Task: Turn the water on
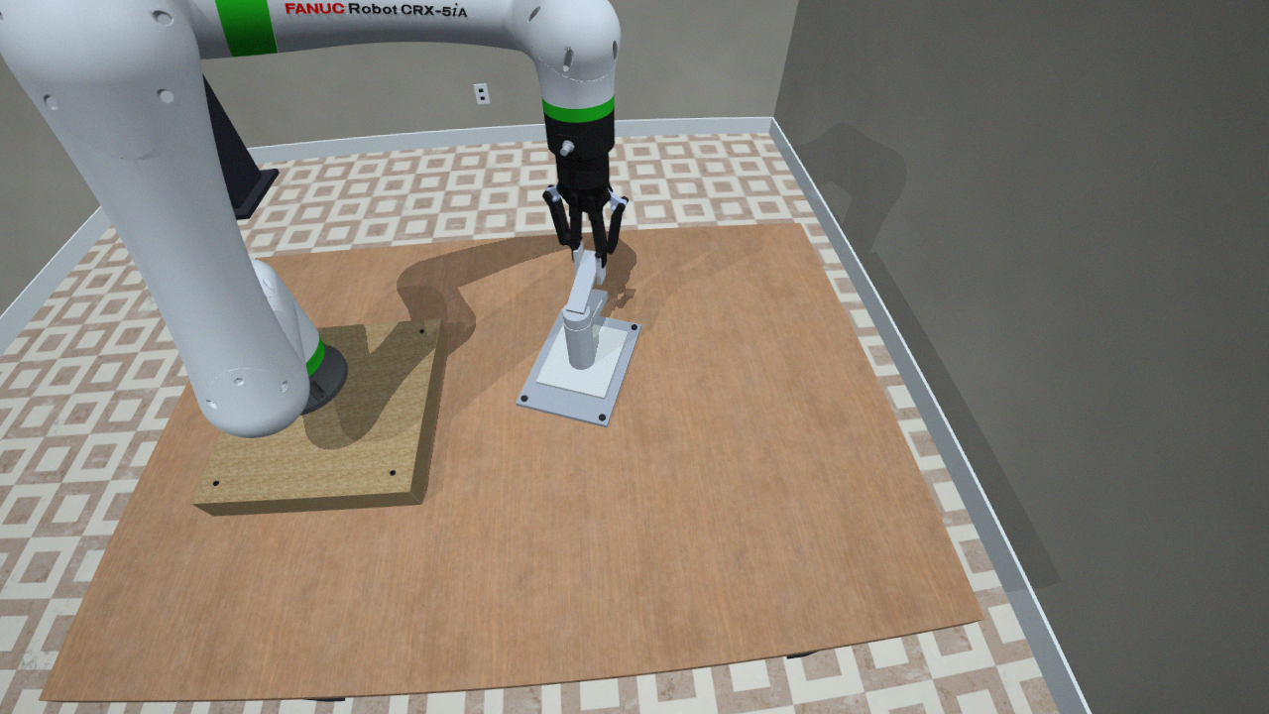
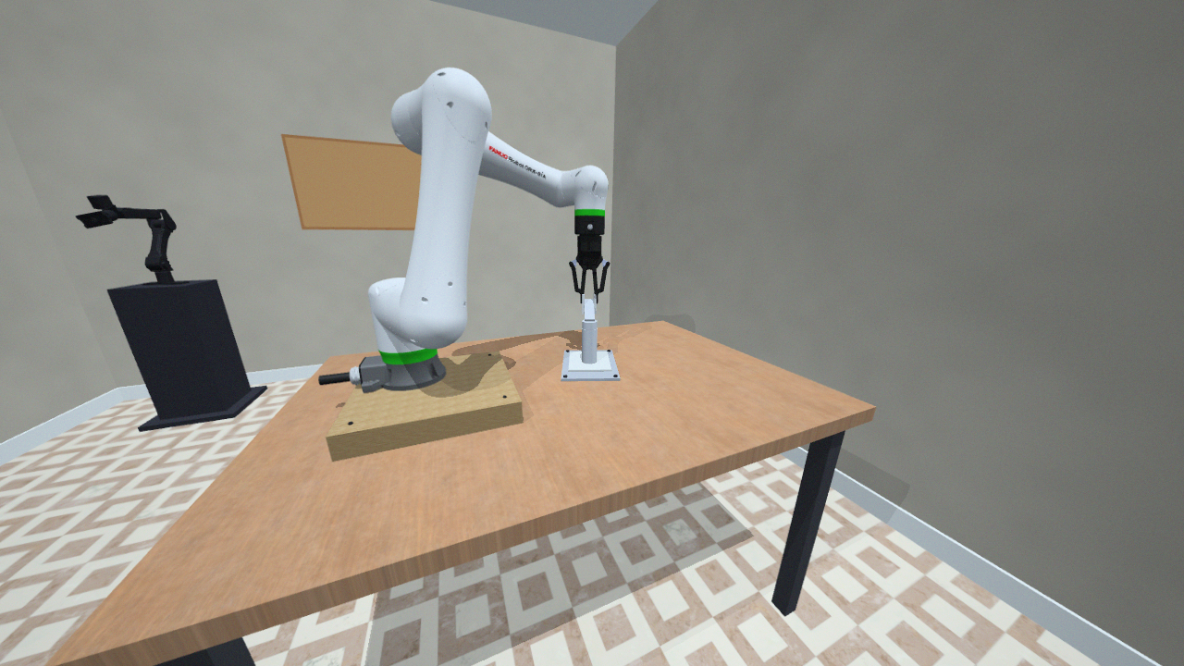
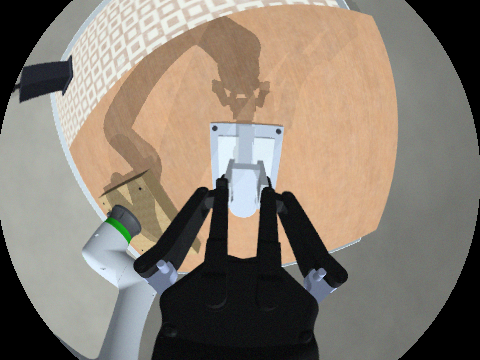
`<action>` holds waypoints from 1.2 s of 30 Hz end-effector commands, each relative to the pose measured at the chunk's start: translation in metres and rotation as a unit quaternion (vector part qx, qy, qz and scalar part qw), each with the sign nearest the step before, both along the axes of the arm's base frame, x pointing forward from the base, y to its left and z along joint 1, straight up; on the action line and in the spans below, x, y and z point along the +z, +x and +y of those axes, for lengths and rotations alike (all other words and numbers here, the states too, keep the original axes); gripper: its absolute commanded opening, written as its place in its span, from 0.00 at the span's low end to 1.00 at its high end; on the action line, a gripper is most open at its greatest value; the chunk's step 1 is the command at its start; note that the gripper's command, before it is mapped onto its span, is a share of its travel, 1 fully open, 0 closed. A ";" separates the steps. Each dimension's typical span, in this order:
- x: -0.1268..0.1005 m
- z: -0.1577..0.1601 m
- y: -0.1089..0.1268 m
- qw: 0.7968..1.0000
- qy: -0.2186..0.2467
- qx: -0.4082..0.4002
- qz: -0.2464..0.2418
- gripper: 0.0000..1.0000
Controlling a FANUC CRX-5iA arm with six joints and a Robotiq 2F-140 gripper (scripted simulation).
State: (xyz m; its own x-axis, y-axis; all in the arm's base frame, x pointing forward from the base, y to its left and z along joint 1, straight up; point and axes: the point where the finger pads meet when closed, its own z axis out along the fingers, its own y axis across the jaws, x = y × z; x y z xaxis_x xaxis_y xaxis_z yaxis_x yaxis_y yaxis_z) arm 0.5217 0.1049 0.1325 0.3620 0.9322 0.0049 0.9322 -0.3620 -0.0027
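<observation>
Pointing straight down from the white arm (image 2: 442, 215), the black pincer (image 1: 587, 244) is clamped narrowly on the free end of the tap's lever (image 1: 583, 286), one finger on each side of it (the wrist view shows the pale lever tip (image 3: 244, 188) wedged between the two dark fingers). That lever reaches toward the far side of the desk, at a shallow slope from the top of the tap's grey cylindrical body (image 1: 578, 344); in the exterior view it (image 2: 588, 311) points away from the camera and looks foreshortened above the body. The tap stands upright on a white square pad set on a grey base plate (image 1: 542, 401) with a dark screw hole at each corner, and the plate lies flat on the wooden desk (image 1: 621, 533), toward its far side and near the middle of its width. Just to one side of the plate, apart from it, a thick light-wood mounting block (image 1: 390, 479) carries the arm's grey foot with its green ring (image 2: 407, 356). The arm's shadow falls across the desk from the block toward the tap. Beyond the desk, on the patterned tile floor (image 2: 99, 488), a black pedestal (image 2: 178, 348) bears a small dark jointed device (image 2: 153, 228), and a tan board (image 2: 351, 183) hangs on the wall behind the arm.
</observation>
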 end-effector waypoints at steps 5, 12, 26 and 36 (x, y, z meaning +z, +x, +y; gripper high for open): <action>0.000 0.000 0.000 1.000 0.000 0.000 0.000 0.00; 0.000 0.000 0.000 1.000 0.000 0.000 0.000 0.00; 0.000 0.000 0.000 1.000 0.000 0.000 0.000 0.41; 0.000 0.000 0.000 1.000 0.000 0.000 0.000 0.41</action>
